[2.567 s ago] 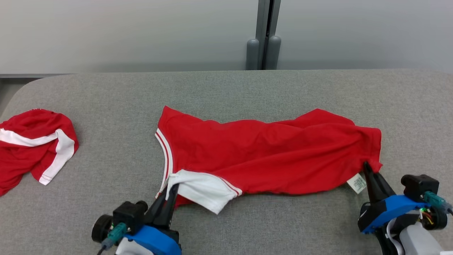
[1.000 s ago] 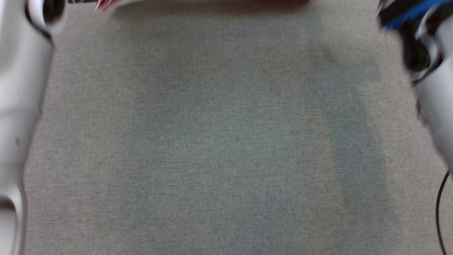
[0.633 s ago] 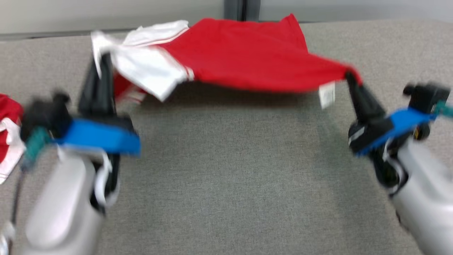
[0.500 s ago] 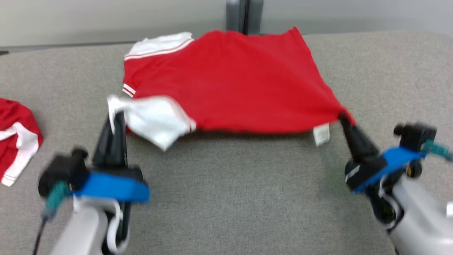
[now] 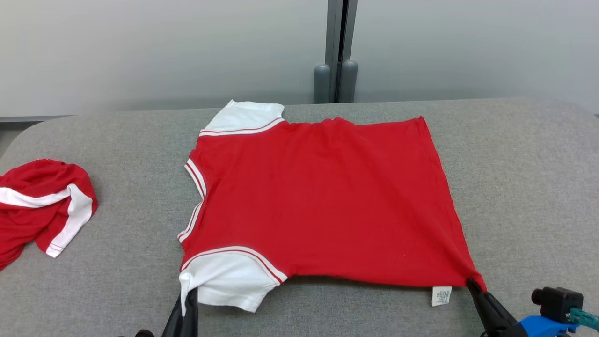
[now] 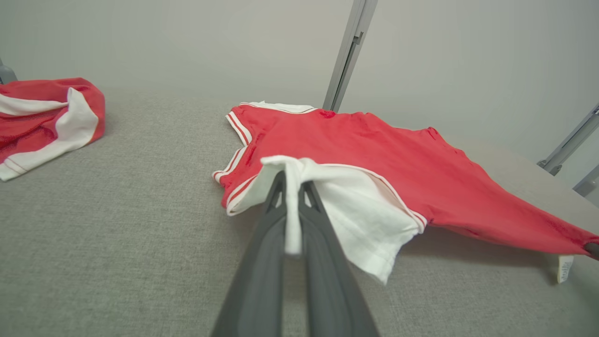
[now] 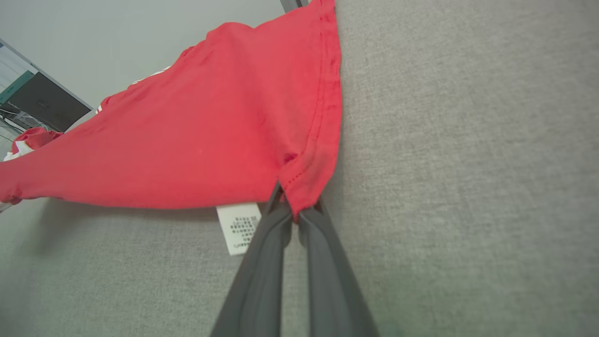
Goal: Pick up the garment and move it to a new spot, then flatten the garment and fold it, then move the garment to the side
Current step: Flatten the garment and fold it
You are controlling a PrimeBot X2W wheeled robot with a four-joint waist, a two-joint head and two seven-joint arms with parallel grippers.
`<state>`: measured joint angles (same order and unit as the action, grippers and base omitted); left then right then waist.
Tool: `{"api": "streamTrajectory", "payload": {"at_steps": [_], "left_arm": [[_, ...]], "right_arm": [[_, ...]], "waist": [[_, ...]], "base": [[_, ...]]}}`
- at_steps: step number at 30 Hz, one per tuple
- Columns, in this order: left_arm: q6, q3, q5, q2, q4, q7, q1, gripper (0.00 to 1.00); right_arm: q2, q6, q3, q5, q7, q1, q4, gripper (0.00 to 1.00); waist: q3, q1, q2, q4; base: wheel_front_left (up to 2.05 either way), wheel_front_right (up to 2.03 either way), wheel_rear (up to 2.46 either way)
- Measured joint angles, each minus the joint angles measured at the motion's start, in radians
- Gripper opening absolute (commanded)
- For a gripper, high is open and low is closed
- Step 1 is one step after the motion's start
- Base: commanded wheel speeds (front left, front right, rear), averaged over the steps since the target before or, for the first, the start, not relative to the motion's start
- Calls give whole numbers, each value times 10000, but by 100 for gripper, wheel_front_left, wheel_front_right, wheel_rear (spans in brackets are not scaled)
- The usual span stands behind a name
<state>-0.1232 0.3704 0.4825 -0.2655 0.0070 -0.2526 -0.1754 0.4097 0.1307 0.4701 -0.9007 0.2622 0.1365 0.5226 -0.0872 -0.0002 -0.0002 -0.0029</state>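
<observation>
Left tool: its two dark fingers are pressed together on a fold of the near white sleeve of a red shirt. Right tool: also closed, pinching the shirt's near hem corner, just beside a small white label.

Both tools reach in low from the robot's side of the grey padded surface. Their fingers point away from the robot, and the tools are well apart, with the shirt's near edge stretched between them.

The shirt lies spread across the middle of the surface, neck end toward the robot's left and hem toward its right. Its far sleeve is close to the back edge. In the wrist views the near edge hangs slightly above the surface, with shadow under it.

In the head view the bottom edge cuts off the left tool just below its fingertips and crops the right tool's blue body. A crumpled red and white garment at the left end is partly out of frame. The label's print is too small to read.
</observation>
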Motion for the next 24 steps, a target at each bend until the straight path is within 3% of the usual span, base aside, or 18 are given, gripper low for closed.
{"api": "streamTrajectory", "payload": {"at_steps": [9,16,24], "left_arm": [[-127,370,0,-46,-255,326,-771,0],[-121,274,-33,-244,-385,347,-581,0],[568,242,-150,-951,-73,1095,1126,0]], "right_arm": [[174,0,-654,190,-708,-1611,-917,0],[-148,0,-1237,527,-1292,-1711,-1655,0],[-437,-2,-1898,364,-2462,-1139,-2205,0]], "waist": [[108,2,0,65],[177,2,1,48],[29,2,1,76]], "base": [[0,0,0],[0,0,0],[0,0,0]]}}
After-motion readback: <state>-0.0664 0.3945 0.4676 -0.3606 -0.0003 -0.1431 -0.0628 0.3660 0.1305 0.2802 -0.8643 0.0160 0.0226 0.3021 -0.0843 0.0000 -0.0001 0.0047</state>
